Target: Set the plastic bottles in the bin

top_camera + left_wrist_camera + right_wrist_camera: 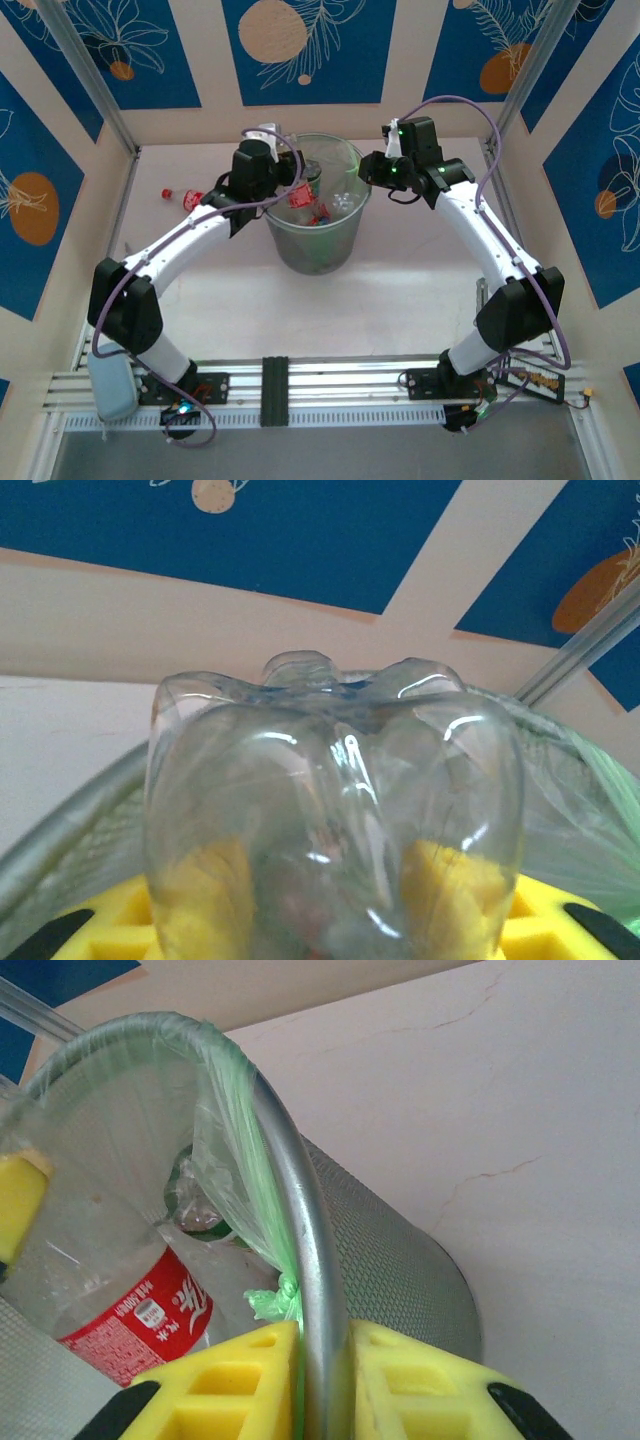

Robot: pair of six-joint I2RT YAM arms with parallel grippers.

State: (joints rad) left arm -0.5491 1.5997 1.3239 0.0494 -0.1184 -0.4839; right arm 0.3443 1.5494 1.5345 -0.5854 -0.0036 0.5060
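The bin (318, 240) stands mid-table, a round grey mesh basket with a greenish liner (232, 1150) and several plastic bottles inside. My left gripper (288, 186) is at the bin's left rim, shut on a clear plastic bottle (335, 800). That bottle's lobed base points at the camera between the yellow fingers (200, 890). In the right wrist view the same bottle's red label (135, 1305) shows inside the bin. My right gripper (325, 1350) is shut on the bin's metal rim (300, 1220), at the right side (368, 170). One more bottle with a red cap (184, 197) lies on the table, left of the bin.
Metal frame posts (95, 85) and patterned panels wall in the white table (420, 290). The left arm curves past the lying bottle. An aluminium rail (330, 385) runs along the near edge by the arm bases.
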